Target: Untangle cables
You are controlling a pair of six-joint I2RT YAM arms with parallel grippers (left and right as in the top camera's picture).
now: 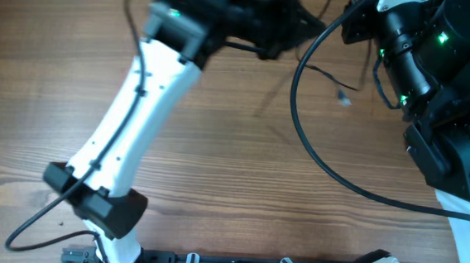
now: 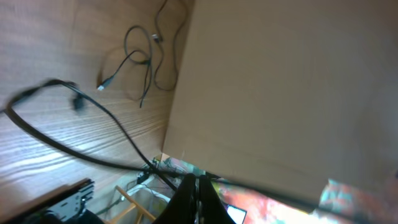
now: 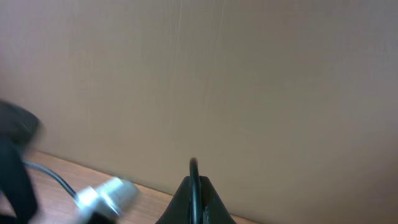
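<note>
Probable step: drawing the left gripper away. Left gripper (image 2: 198, 198) and right gripper (image 3: 194, 188) jaws are clenched; contents indeterminate. Looped cables (image 2: 146, 62) lie well ahead of the left jaws. Next: open, then pinch one plug end (image 2: 103, 83).

Wooden table (image 1: 214, 188) beside a plain beige panel (image 2: 280, 93).

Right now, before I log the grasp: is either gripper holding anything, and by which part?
Right gripper pinches a thin cable along its cord, not at the silver plug. Left gripper is shut; a hold cannot be told.
</note>
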